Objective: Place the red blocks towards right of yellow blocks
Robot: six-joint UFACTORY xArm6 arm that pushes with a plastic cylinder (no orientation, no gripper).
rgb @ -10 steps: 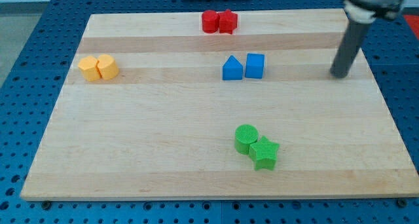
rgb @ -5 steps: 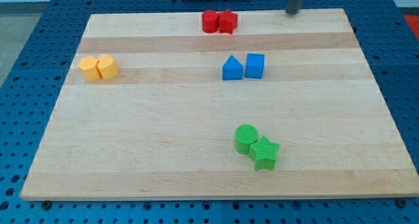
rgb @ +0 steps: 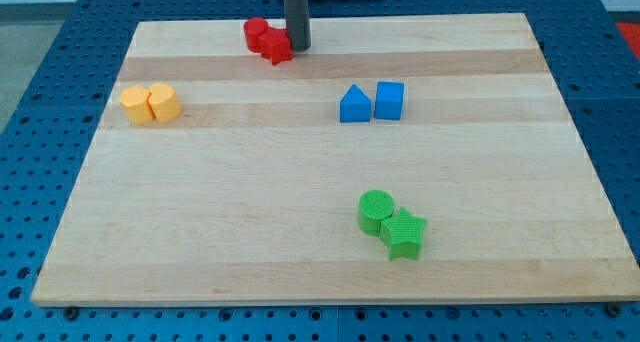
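Observation:
Two red blocks (rgb: 266, 39) lie touching each other near the view's top edge of the wooden board (rgb: 300, 242), left of centre; one is a cylinder, the other a star. My tip (rgb: 297, 48) stands right against their right side. Two yellow blocks (rgb: 151, 103) sit side by side at the view's left, below and left of the red ones.
A blue triangular block (rgb: 354, 104) and a blue cube (rgb: 390, 100) sit together right of centre. A green cylinder (rgb: 376, 211) and a green star (rgb: 404, 233) touch each other low on the board, right of centre. Blue pegboard (rgb: 40, 82) surrounds the board.
My tip swept from the board's right side up along the top edge and leftward. It met the red blocks and pushed them left by more than two blocks' width.

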